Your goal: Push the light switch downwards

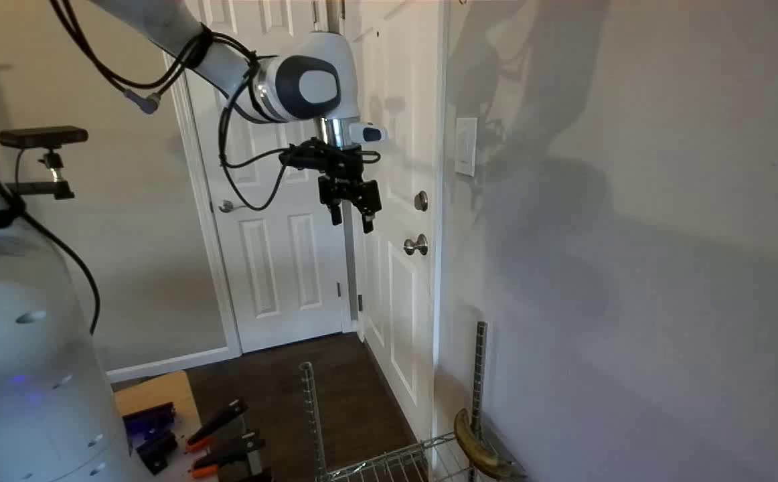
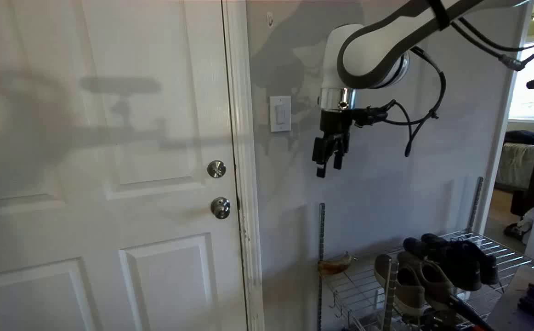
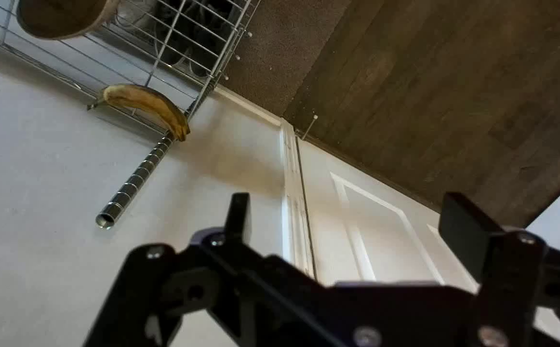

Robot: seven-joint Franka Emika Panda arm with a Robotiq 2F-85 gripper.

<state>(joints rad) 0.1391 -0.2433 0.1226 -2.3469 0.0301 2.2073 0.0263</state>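
Pale gray wall [image 1: 683, 301] is crossed by broad shadows [image 1: 556, 227] beside a white paneled door [image 2: 147, 115] and its frame [image 2: 244, 138]. Extended nearby, a robot arm [image 2: 368, 57] is seen bent downward at its end. Below, a wire rack [image 2: 361, 289] set alongside the wall is loaded with dark and tan shoes [image 2: 409, 289]. Pointed down, the black gripper [image 2: 329, 166] is shown with its fingers [image 3: 236, 216] spread wide. On a corner of the rack, a browned banana [image 3: 145, 102] is laid by an upright post [image 3: 133, 185]. Mounted upright on the wall just beside the door frame, the white light switch [image 2: 280, 114] is seen apart from the gripper in both exterior views.
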